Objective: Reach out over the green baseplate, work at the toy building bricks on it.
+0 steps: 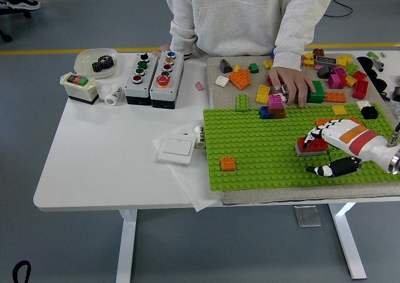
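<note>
On the right half of the green baseplate (262, 152), the robot's right hand (331, 148) reaches in from the right edge and lies over a red brick (310, 145) that sits on a grey one, both seated on the studs. Its upper fingers (314, 135) curve over the far side of the red brick while the thumb (325, 168) stretches low along the near side, apart from the brick, so the hand looks half-closed around the stack rather than pinching it firmly. To do this step well, the thumb probably needs to come in against the near face so both sides are squeezed evenly, and any pull or press should go straight along the studs, not at a slant. A person's hand (292, 84) rests on loose bricks beyond the plate, well apart from the robot's. An orange brick (228, 163) stands alone nearer the plate's left edge. No left arm shows.
</note>
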Robot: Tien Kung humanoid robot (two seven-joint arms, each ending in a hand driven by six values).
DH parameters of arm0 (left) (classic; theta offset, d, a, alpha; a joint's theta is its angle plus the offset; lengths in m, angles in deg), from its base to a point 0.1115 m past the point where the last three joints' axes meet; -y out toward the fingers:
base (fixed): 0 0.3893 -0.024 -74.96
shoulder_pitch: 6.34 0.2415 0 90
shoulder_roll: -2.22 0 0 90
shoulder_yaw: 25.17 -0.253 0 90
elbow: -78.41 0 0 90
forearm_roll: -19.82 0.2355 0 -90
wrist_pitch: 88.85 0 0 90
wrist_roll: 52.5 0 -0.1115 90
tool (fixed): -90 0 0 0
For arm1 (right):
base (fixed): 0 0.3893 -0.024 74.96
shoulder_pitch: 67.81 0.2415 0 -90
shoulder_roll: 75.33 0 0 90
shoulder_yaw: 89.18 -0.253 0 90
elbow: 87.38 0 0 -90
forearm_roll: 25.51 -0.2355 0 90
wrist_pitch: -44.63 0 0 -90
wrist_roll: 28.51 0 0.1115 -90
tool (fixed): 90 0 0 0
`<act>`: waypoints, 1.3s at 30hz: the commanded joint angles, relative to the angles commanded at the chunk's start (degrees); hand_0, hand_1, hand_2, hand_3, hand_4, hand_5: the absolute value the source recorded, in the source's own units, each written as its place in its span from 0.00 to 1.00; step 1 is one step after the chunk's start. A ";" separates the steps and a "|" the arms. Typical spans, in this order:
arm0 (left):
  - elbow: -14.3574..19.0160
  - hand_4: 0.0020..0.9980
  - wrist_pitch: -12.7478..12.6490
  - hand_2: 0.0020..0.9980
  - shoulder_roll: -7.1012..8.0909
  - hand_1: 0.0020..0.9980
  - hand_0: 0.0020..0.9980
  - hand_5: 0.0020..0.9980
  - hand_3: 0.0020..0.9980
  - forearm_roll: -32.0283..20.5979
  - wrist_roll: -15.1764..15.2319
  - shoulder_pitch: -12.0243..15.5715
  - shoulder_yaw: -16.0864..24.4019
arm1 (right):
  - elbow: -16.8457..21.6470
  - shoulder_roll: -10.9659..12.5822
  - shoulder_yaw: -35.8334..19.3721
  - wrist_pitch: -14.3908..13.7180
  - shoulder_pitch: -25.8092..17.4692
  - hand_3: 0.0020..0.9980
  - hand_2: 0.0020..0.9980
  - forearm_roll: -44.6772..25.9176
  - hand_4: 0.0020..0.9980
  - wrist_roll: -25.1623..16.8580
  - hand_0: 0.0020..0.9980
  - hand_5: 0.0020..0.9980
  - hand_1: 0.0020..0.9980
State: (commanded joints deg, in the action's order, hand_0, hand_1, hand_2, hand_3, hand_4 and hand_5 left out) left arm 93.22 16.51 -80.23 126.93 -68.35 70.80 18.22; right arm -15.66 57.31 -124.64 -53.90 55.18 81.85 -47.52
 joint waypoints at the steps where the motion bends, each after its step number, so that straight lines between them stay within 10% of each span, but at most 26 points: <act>1: 0.00 0.69 0.01 0.77 0.00 0.77 0.78 0.60 0.61 0.01 0.00 0.00 0.01 | -0.05 -0.03 0.01 0.00 0.00 0.63 0.74 0.02 0.82 0.00 0.75 0.53 0.71; 39: 0.10 0.68 0.17 0.77 0.05 0.77 0.78 0.60 0.61 -0.39 0.10 -0.52 -0.50 | -5.25 -1.82 1.07 0.72 0.95 0.62 0.75 1.07 0.78 0.40 0.75 0.52 0.70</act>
State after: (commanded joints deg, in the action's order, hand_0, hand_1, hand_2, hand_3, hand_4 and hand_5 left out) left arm 93.32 16.68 -80.18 126.53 -68.25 70.28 17.72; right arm -20.91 55.49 -123.57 -53.18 56.13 82.91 -47.12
